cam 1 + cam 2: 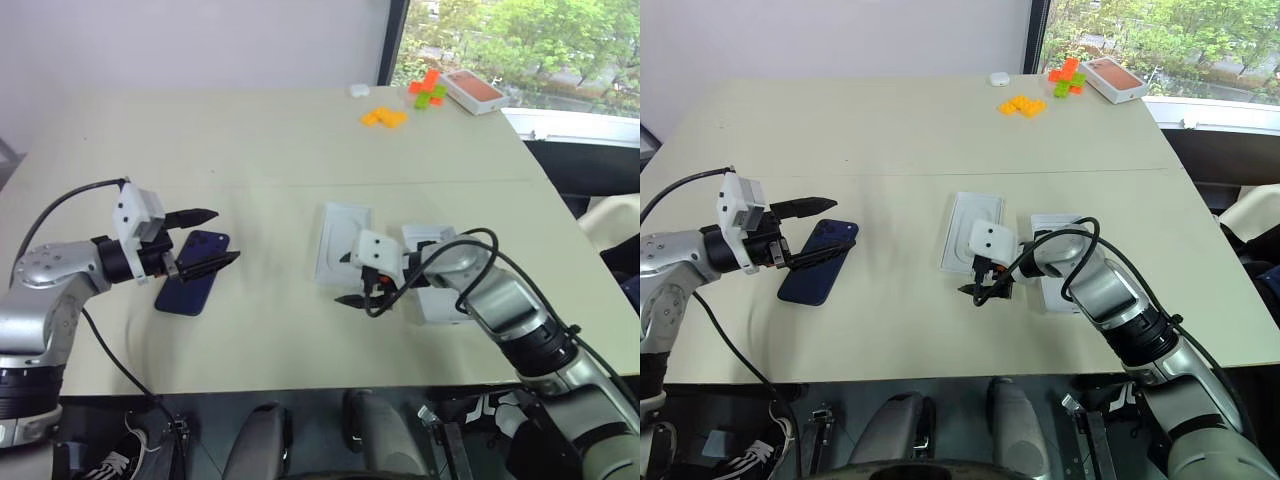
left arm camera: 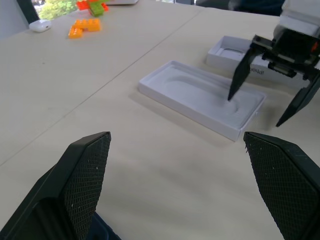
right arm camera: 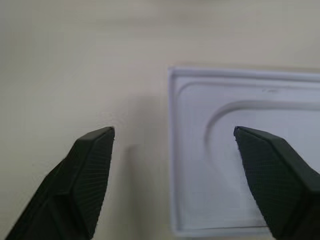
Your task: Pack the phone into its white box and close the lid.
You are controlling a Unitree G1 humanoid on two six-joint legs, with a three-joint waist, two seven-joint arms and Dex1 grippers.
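Lying flat, the glossy navy phone (image 1: 817, 261) sits beneath released left jaws; right jaws released.

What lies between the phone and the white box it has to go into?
One shallow white box half lies flat on the table between the phone and the other half, and the right tool, open, hangs at the near end of the first half.

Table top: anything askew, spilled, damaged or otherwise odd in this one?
Nothing spilled or visibly damaged. The phone lies flat, at an angle, under the open left gripper. One shallow white box half lies loose at the open right gripper; the other half lies partly behind that arm.
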